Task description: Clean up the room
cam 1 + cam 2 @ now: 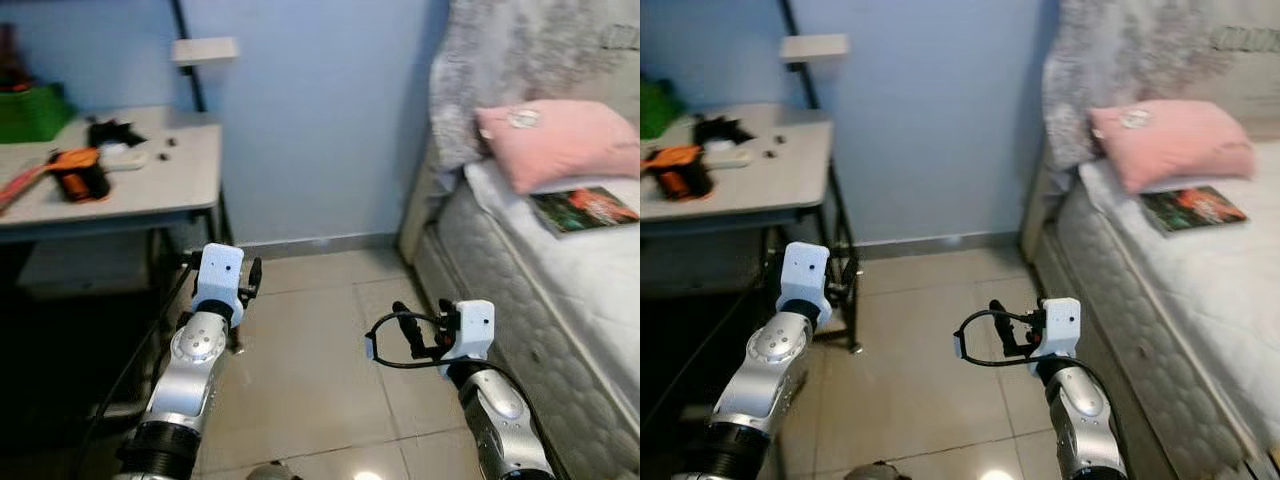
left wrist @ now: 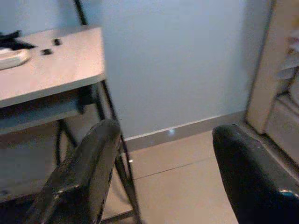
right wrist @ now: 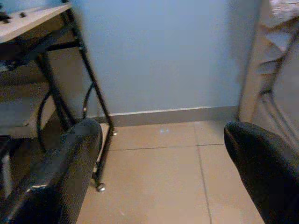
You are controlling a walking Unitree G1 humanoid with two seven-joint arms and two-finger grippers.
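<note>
Here, L claw (image 2: 163, 172) agape, book (image 1: 583, 209) on bed (image 1: 600, 270)

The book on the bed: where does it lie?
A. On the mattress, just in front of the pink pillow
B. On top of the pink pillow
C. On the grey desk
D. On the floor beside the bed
A. The book lies flat on the white mattress, right in front of the pink pillow, with its far edge at the pillow's lower edge.
</note>
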